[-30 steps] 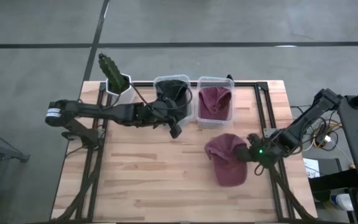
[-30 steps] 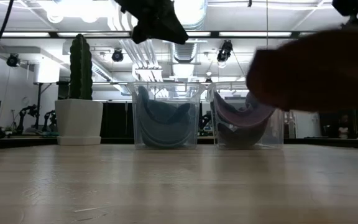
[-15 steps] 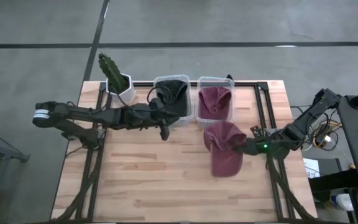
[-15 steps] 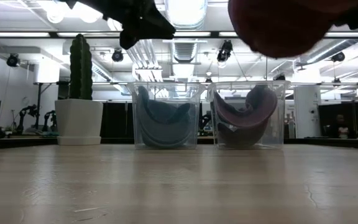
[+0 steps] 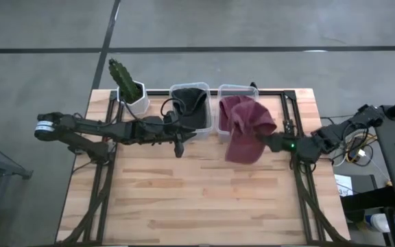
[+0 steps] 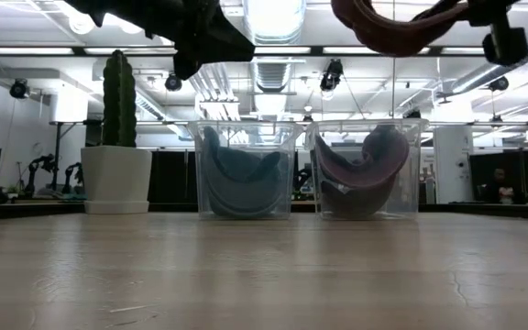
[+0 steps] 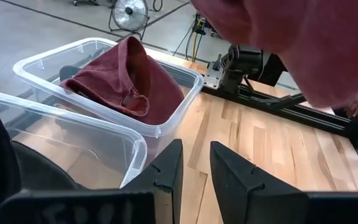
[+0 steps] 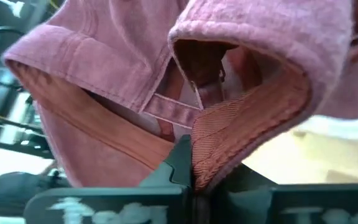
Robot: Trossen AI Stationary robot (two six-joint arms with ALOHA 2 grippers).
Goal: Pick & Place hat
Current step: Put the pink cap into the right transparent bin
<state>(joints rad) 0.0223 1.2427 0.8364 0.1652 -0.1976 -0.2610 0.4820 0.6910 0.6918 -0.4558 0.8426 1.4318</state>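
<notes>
A maroon hat (image 5: 244, 130) hangs in the air from my right gripper (image 5: 269, 140), over the near edge of the right clear bin (image 5: 236, 92). It also shows at the top of the low view (image 6: 397, 23) and close up in the right wrist view (image 8: 123, 74). That bin holds another maroon hat (image 7: 126, 84). The left clear bin (image 5: 189, 103) holds a dark hat. My left gripper (image 5: 178, 145) hovers just near of the left bin, open by a narrow gap (image 7: 196, 177) and holding nothing. My right gripper is shut on the hat's lower rim (image 8: 229, 134), where the ribbed inner band shows, pinched between the two fingers. The fingers come roughly level from the table's right side. The hat is lifted clear of the table and droops slack beside the fingers.
A white pot with a cactus (image 5: 130, 92) stands at the far left corner, next to the bins. A black frame (image 5: 290, 123) runs along the table's far and right sides. Bare wooden tabletop (image 5: 184, 199) spreads across the near half.
My right gripper has risen and moved toward the far edge, carrying the maroon hat up from near the tabletop to above the right bin's near edge; the hat has swung and now hangs higher. My left gripper has drawn back a little toward the table's left.
</notes>
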